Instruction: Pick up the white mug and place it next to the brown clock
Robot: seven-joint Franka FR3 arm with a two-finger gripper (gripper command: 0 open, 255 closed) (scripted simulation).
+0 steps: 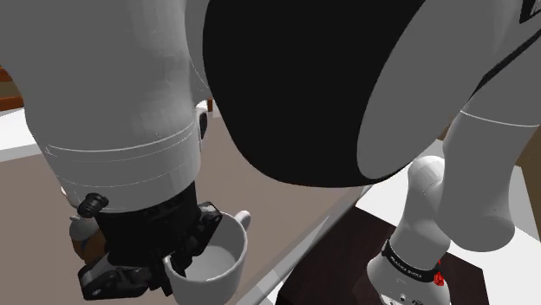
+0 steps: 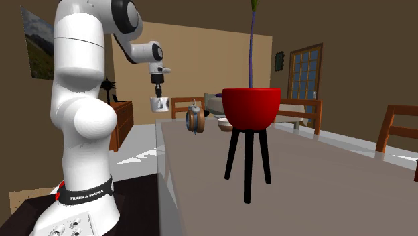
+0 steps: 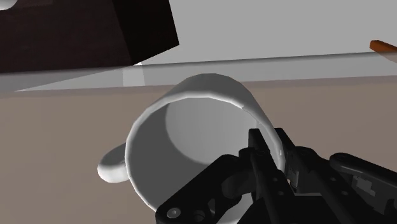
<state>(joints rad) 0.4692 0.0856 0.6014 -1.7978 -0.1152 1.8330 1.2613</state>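
- The white mug (image 2: 159, 103) stands upright, its long axis close to vertical and its mouth up. The wrist view looks straight into the hollow of it.
- Its handle (image 1: 244, 217) points toward the shoulder view's upper right, away from the gripper (image 1: 184, 256).
- The gripper is closed on the mug's wall: one black finger (image 3: 257, 149) is inside the rim and the other is outside, so the mug hangs from it by one side.
- In the second exterior view the mug appears lifted above the worktop (image 2: 301, 167), over its far left part. The brown clock (image 2: 195, 119) stands near it, on that view's right.
- On the black band (image 2: 84, 196) around the arm's base the words "FRANKA EMIKA" can be read in white.
- The worktop is a smooth grey-brown surface with a pale edge. It also carries a red pot (image 2: 251, 107) on three black legs, from which a thin stem rises.
- The stand (image 1: 347, 251) is a dark brown box just beside the worktop's edge.
- The room has beige and brown walls, a door with glass panes (image 2: 305, 74), a framed landscape picture (image 2: 37, 43) and wooden chairs (image 2: 395, 127).
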